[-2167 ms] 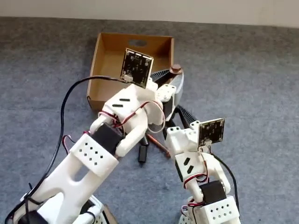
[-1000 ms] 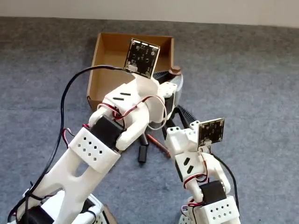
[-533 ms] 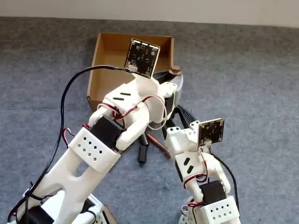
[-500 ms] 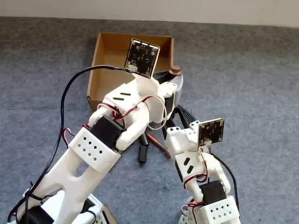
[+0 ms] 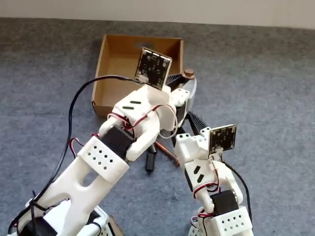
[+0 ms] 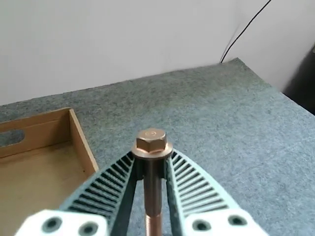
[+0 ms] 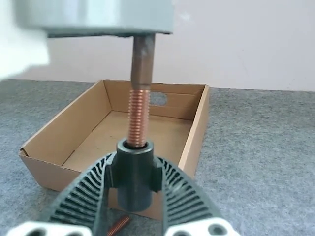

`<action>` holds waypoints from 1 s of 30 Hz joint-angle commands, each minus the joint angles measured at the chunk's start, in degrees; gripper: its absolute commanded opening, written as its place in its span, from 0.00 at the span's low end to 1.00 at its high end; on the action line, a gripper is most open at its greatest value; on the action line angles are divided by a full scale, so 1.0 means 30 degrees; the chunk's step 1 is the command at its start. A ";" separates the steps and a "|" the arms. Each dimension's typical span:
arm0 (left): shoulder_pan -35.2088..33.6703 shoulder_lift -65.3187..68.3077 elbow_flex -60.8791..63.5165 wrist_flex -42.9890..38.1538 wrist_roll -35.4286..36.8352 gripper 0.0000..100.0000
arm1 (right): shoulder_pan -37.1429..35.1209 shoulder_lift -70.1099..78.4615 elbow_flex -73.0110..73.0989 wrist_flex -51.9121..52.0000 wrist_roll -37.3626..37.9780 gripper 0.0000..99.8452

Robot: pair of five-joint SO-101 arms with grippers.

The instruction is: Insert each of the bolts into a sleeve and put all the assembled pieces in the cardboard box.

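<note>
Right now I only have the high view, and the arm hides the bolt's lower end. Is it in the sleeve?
Observer: Yes. In the right wrist view the bolt enters the top of the black sleeve, with a long run of thread showing above it.
Operator: Is the sleeve gripped squarely?
Observer: The right gripper is shut on it, and it stands upright in that grip.
Operator: And the hold on the bolt?
Observer: The left gripper clamps the shank just under the hex head.
</note>
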 commanded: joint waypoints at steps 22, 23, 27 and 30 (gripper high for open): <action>0.0542 -0.0601 -0.1919 0.2901 -0.0469 0.01 | -0.0103 -0.0132 -0.0278 -0.0425 0.0147 0.01; 0.0542 -0.0601 -0.1890 0.3136 -0.0469 0.01 | -0.0103 -0.0132 -0.0278 -0.0425 0.0147 0.01; 0.0542 -0.0601 -0.2007 0.3722 -0.0469 0.01 | -0.0103 -0.0132 -0.0308 -0.0425 0.0147 0.01; 0.0513 -0.0630 -0.2037 0.3751 -0.0469 0.01 | -0.0103 -0.0132 -0.0308 -0.0425 0.0147 0.01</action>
